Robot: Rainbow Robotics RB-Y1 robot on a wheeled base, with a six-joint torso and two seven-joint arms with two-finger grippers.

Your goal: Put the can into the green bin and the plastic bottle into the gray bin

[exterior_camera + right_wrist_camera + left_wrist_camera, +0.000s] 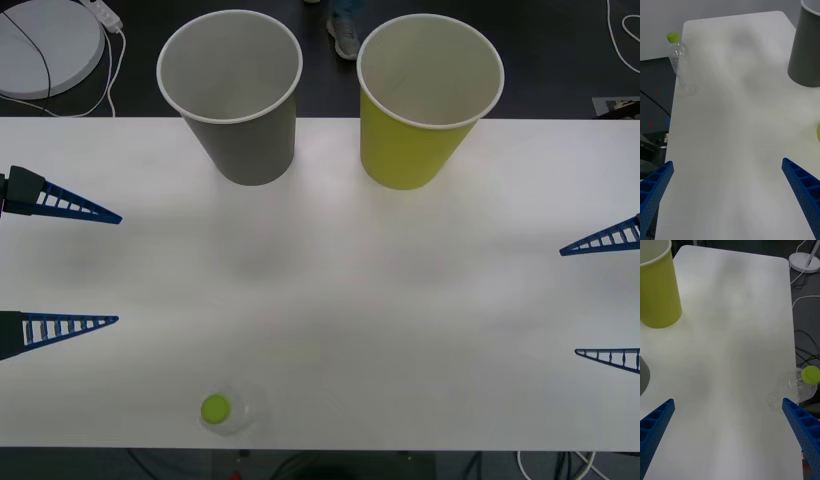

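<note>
1. Left pincer (115,268) at the left edge, fingers wide, empty.
2. Plastic bottle (228,409) stands at lower centre-left on the desk (380,330); gray bin (234,92) upper left, seemingly empty; binning remains.
3. Green bin (425,98) upper right, no can seen; right pincer (570,302) wide, empty.

Two bins — one gray bin (238,100), one green bin (425,105) — and one plastic bottle (228,409).
</note>
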